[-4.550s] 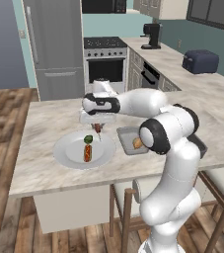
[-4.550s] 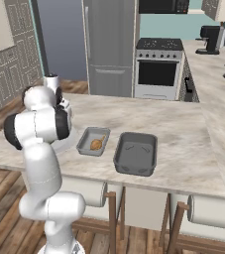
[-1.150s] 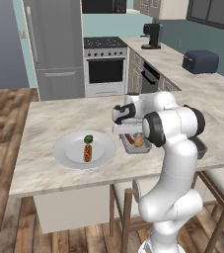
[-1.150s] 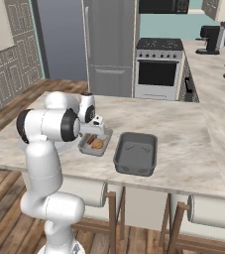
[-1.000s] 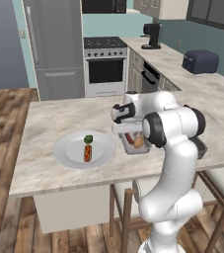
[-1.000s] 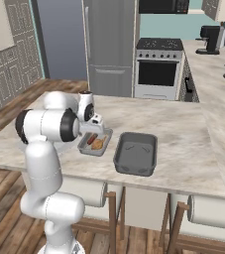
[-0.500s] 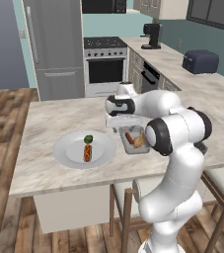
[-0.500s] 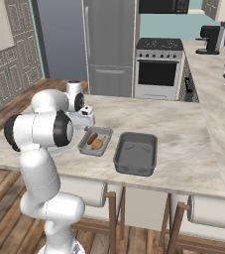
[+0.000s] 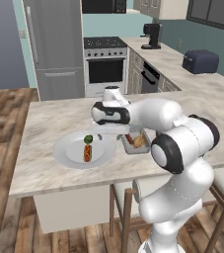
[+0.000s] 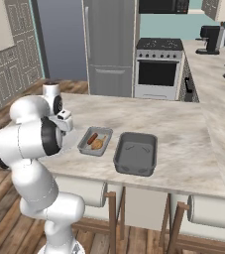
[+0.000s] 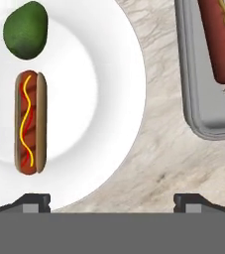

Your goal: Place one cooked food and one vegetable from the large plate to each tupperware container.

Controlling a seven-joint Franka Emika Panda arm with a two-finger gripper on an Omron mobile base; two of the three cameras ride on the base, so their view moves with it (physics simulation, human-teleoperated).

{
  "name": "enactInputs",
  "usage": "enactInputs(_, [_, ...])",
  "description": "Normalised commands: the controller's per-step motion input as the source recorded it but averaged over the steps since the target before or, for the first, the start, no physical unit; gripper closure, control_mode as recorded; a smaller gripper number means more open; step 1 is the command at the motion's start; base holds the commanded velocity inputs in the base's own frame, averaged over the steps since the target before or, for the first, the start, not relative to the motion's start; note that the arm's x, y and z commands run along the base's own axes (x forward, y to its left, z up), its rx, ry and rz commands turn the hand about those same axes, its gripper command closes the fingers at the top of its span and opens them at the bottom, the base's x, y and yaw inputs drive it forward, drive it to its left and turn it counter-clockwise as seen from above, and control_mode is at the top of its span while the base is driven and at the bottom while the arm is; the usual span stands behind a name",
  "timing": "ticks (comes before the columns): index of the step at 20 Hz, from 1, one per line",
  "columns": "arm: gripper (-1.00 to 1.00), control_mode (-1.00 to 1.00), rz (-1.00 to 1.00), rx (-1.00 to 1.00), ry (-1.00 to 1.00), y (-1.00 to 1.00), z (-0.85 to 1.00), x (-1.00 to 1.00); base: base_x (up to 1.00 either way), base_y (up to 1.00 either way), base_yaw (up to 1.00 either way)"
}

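While the hot dog [image 11: 30, 122] and dark-green veg [image 11: 26, 29] lie apart on the large plate [image 11: 109, 74], w/ the veg just past one end of the bun, the sausage on a stick [image 11: 221, 38] and tan bulb [image 10: 97, 144] sit in the light grey tray [image 10: 94, 141] beside the plate. Darker tray [image 10: 136, 153] is on the light tray's far side from the plate. Gripper [image 11: 112, 201] hangs over the plate's rim, jaws spread wide, holding nothing.

Nothing there could be read: no words, labels, brand names, numbers or signs stood on anything in the kitchen that I could make out.
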Motion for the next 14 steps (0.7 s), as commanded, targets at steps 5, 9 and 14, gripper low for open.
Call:
enactInputs(5, [-1.0, -1.0, 0.0, -0.05, 0.01, 0.81, -0.09, 0.0, 0.0, 0.0, 0.0])
enactInputs(9, [-1.0, -1.0, 0.0, -0.07, 0.0, 0.77, -0.32, 0.1, 0.0, 0.0, 0.0])
enactInputs(14, [-1.0, -1.0, 0.0, -0.12, 0.0, 0.2, -0.35, 0.17, 0.0, 0.0, 0.0])
